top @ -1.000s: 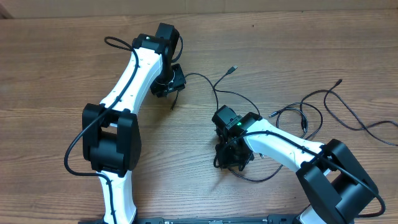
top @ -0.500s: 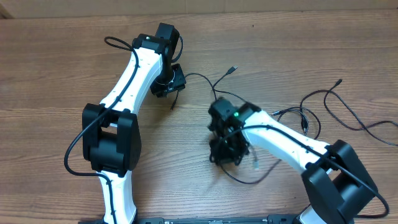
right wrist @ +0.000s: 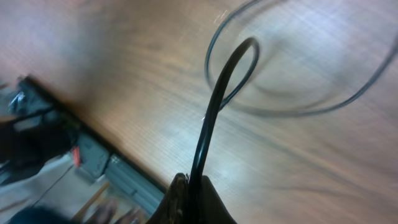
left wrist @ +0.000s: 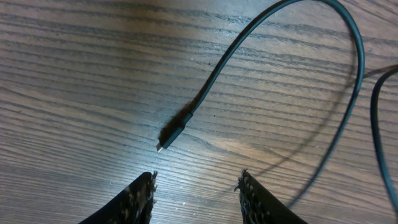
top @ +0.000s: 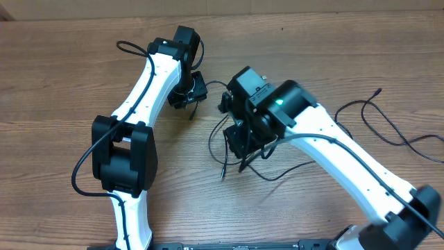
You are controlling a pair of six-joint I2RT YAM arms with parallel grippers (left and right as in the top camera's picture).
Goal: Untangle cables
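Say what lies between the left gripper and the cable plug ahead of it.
Only bare table. In the left wrist view the open left gripper sits short of the plug, touching nothing.

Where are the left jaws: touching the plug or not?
Apart. Left wrist view shows bare table between the left jaws and the plug.

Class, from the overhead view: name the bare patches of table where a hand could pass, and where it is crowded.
Bare: the table left of the left arm; the far strip beyond the right arm. Crowded: the centre, where the right gripper holds a cable, and the loose cables at right.
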